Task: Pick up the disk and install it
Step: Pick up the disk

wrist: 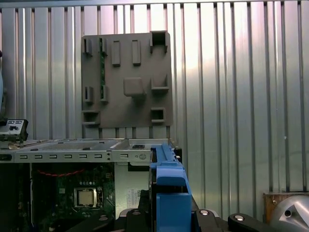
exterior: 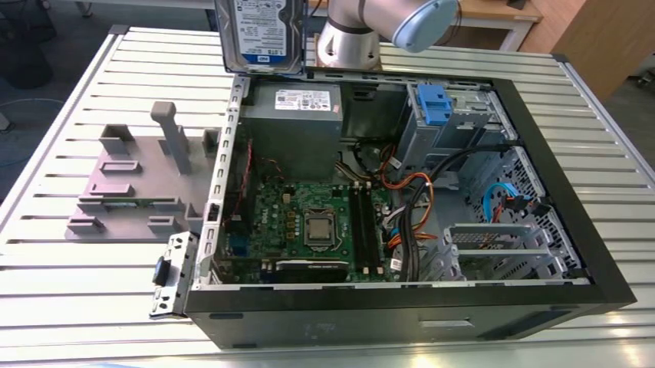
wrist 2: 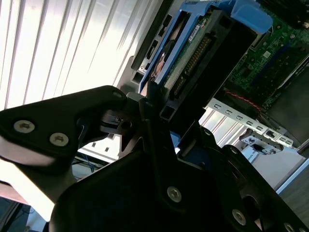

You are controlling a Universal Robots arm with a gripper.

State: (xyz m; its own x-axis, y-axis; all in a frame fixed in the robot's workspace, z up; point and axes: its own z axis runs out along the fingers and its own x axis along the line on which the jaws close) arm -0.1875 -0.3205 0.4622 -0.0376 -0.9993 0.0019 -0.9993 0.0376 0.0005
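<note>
The disk hangs upright in the air near the top of the exterior view, label facing the camera, above the far edge of the open computer case. In the second wrist view the black tool is closed on one end of the disk, its jaws pressed against the blue frame around the drive. At the exterior view's left, a grey stand with upright posts lies on the ribbed metal counter, just beside the case. Inside the case, a grey power supply box sits directly below the disk, with the green circuit board nearer the camera. Farther toward the exterior view's right stands a silver drive cage with a blue tab. The robot arm reaches in above it.
</note>
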